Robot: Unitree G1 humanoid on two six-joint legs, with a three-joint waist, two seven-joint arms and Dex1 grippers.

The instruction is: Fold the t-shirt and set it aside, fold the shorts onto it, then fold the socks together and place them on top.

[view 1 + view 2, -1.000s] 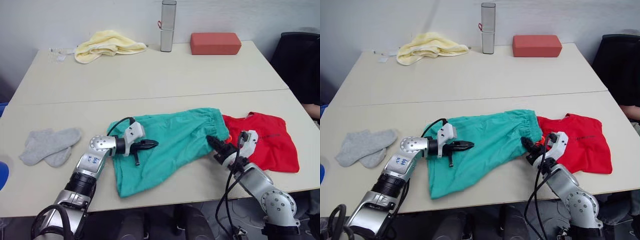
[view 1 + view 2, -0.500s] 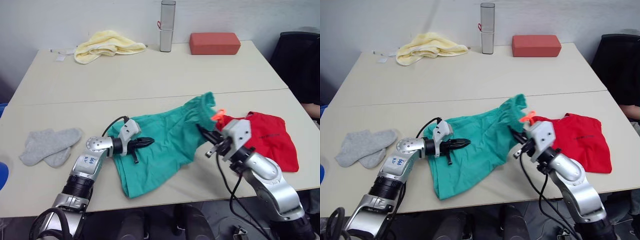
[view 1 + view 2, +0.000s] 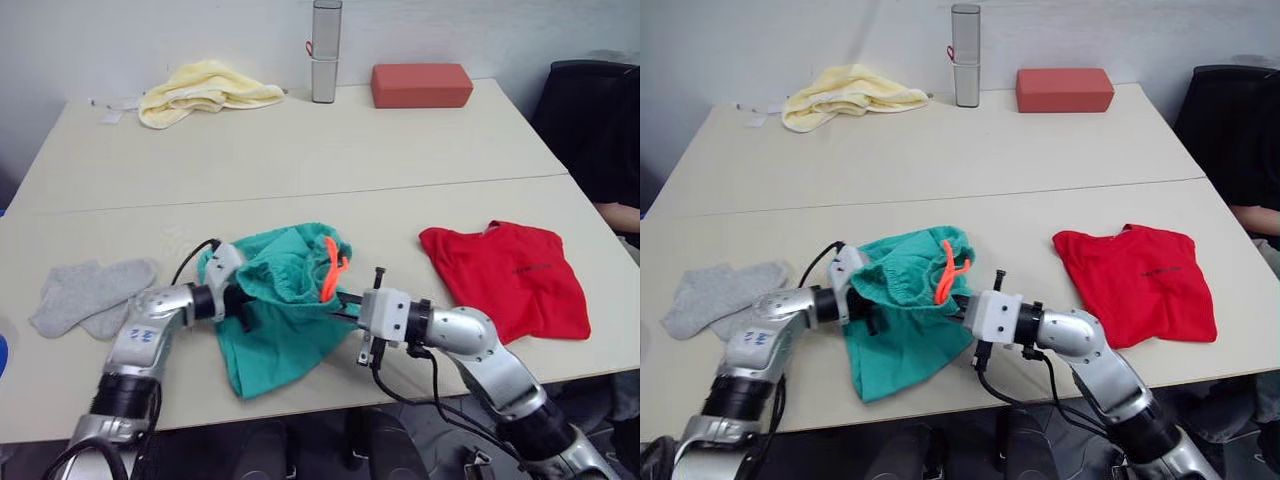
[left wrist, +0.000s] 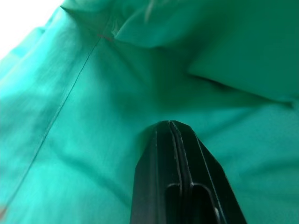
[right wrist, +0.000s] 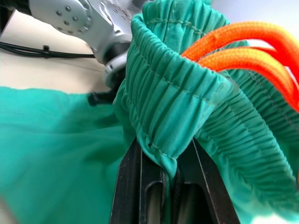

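The teal shorts [image 3: 270, 330] lie near the table's front edge, doubled over, with the waistband and orange drawstring [image 3: 331, 280] on top. My right gripper [image 5: 168, 163] is shut on the gathered waistband and holds it just above the lower layer [image 3: 345, 297]. My left gripper [image 4: 170, 123] is shut and its fingers press on the teal cloth, partly beneath the folded-over layer [image 3: 862, 305]. The red t-shirt [image 3: 510, 275] lies flat to the right, apart from the shorts. The grey socks [image 3: 85, 295] lie side by side at the left.
At the table's far edge are a pale yellow towel [image 3: 205, 88], a tall grey container [image 3: 323, 50] and a brick-red block [image 3: 421, 85]. A black chair [image 3: 600, 120] stands off the right side. A seam [image 3: 400, 188] runs across the table's middle.
My right gripper lifted the waistband and carried it leftward over the shorts, folding them across my left gripper. The t-shirt's left edge is now uncovered. My left gripper moved a little to the left.
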